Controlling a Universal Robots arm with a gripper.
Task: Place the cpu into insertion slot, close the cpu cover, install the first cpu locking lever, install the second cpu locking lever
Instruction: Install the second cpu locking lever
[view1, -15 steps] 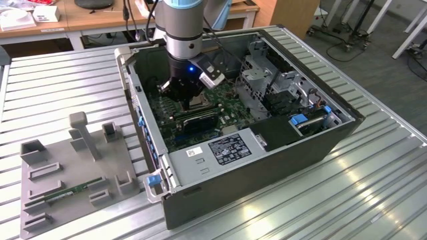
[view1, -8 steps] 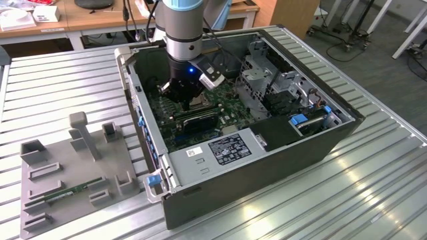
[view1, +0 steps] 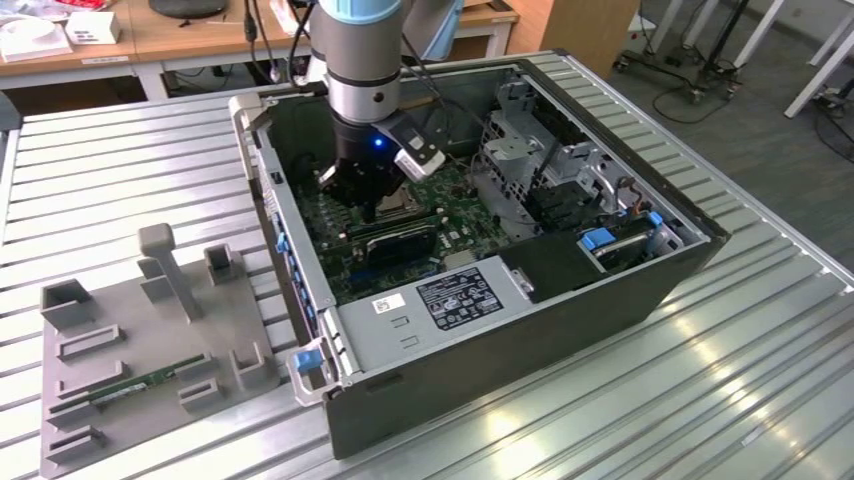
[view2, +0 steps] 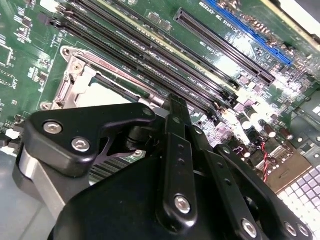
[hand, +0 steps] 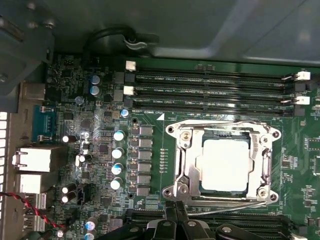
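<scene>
1. We are seeing the cpu (hand: 225, 164) sitting in the insertion slot (hand: 248, 186), cpu cover (hand: 186, 162) lying closed over it.
2. The gripper (hand: 175, 220) is hovering just beside the socket; we cannot tell its finger state.
3. We are judging the lever step in hand; it calls for careful hooking.
</scene>
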